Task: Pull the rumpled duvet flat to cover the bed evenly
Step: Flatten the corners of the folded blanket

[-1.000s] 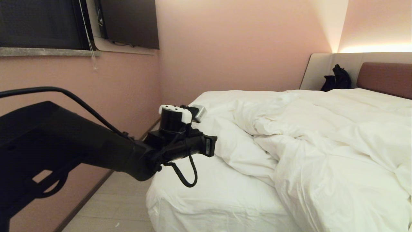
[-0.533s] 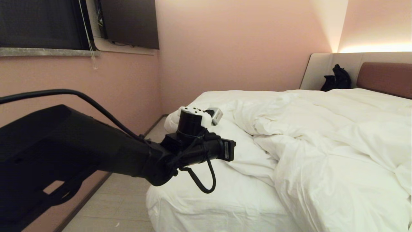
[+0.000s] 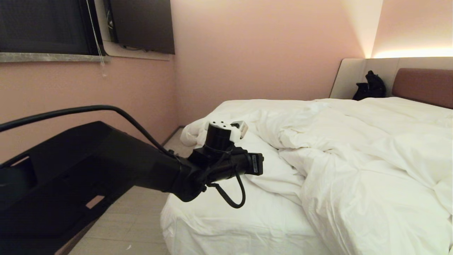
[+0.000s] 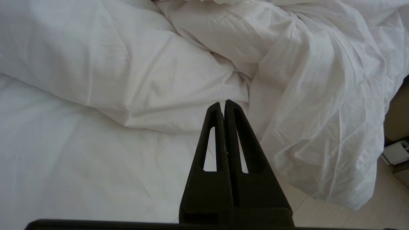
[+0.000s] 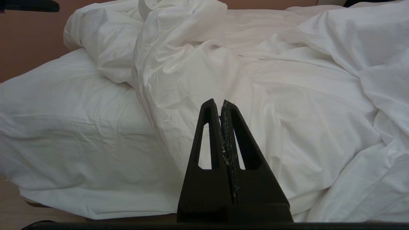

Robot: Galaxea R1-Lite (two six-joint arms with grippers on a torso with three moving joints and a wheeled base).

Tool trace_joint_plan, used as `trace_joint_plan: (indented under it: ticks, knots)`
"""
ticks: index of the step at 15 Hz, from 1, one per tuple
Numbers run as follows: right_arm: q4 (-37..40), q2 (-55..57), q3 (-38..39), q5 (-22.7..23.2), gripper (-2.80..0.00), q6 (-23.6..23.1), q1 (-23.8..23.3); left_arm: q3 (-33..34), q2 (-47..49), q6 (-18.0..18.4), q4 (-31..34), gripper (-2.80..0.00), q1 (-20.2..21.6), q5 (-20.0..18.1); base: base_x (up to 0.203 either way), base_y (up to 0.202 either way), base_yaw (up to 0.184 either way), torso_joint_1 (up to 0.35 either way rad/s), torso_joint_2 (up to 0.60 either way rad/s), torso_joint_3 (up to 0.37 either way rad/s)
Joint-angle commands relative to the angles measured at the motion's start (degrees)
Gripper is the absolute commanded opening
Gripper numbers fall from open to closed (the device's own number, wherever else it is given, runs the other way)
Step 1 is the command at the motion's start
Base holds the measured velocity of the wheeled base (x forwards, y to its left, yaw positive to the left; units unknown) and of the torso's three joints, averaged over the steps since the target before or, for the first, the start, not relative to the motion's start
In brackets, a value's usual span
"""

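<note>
White, thick and deeply creased, the puffy cotton duvet (image 3: 357, 148) lies bunched toward the right side of the wide low bed (image 3: 226, 226), folded back on itself so that a strip of smooth fitted sheet (image 3: 233, 216) is bare at the near left corner. One rumpled edge spills over the foot of the mattress toward the pale floor (image 4: 377, 204). Reaching in over that bare corner, the black left tool (image 4: 222, 103) has its fingers pressed together and empty, its tip just short of the duvet's fold. Likewise pressed together and empty, the right tool (image 5: 221, 103) faces the duvet's heaped folds. Brownish-red headboard (image 3: 423, 86) is cut off at the frame edge.
</note>
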Motion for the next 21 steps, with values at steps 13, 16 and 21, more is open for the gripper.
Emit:
trace_joint_plan:
  ticks: [13,16,21]
  knots:
    - [-0.02,0.07,0.07,-0.02,-2.8,-0.02,0.0,-3.19,2.59,-1.31,-0.13,-2.8,-6.82,0.05,0.0,0.0,0.0,0.0,0.0,0.0]
    - [-0.02,0.07,-0.01,0.06,-2.8,-0.02,0.0,-4.71,3.99,0.42,-0.12,-2.8,-8.95,0.11,0.0,0.0,0.0,0.0,0.0,0.0]
    - [-0.02,0.07,-0.01,-0.02,-2.8,-0.02,0.0,-8.39,6.73,2.66,2.21,-2.8,-11.97,0.11,0.0,0.0,0.0,0.0,0.0,0.0]
